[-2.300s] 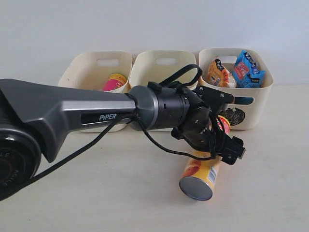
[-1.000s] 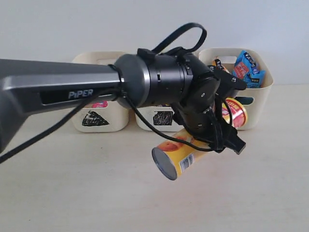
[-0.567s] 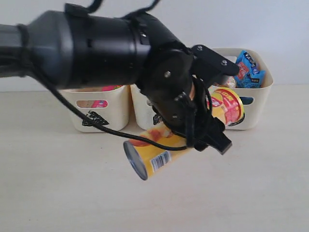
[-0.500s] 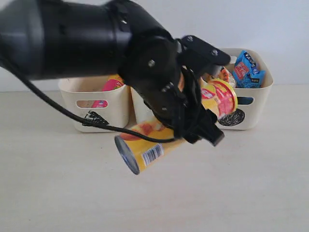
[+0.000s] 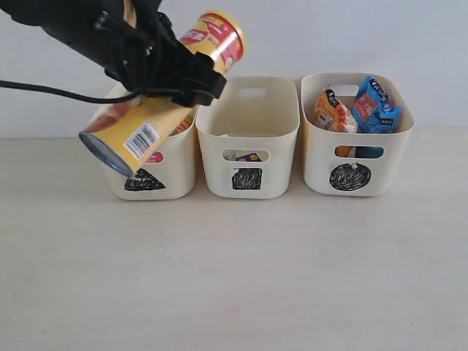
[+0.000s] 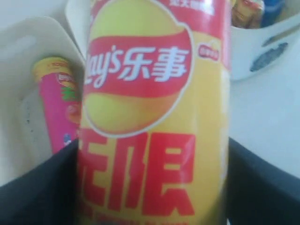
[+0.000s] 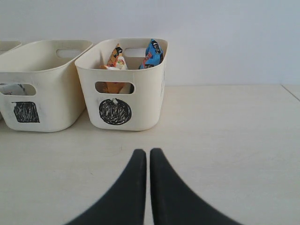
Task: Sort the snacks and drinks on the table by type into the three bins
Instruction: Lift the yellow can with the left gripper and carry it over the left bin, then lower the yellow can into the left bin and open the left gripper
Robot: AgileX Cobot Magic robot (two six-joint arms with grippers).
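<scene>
My left gripper (image 5: 170, 79) is shut on the yellow-orange chip tube (image 5: 150, 117), which hangs tilted in the air over the left bin (image 5: 167, 183), red lid end highest. In the left wrist view the tube (image 6: 154, 117) fills the picture between dark fingers (image 6: 37, 192). The pink tube (image 6: 57, 105) lies inside that left bin. In the right bin (image 5: 380, 172) stand the orange bag (image 5: 329, 110) and the blue-black bag (image 5: 374, 106). A small box (image 5: 248, 156) shows through the middle bin's (image 5: 248, 99) slot. My right gripper (image 7: 147, 152) is shut, empty, well above the table (image 7: 225, 140).
The three bins stand in a row against the white back wall, each with a black mark on its front. The pale table (image 5: 234, 278) stretches out in front of them. The left arm's black body and cable hang at the upper left.
My left gripper picked the yellow tube up off the table in front of the middle and right bins. It has swung it up and to the left, over the left bin.
</scene>
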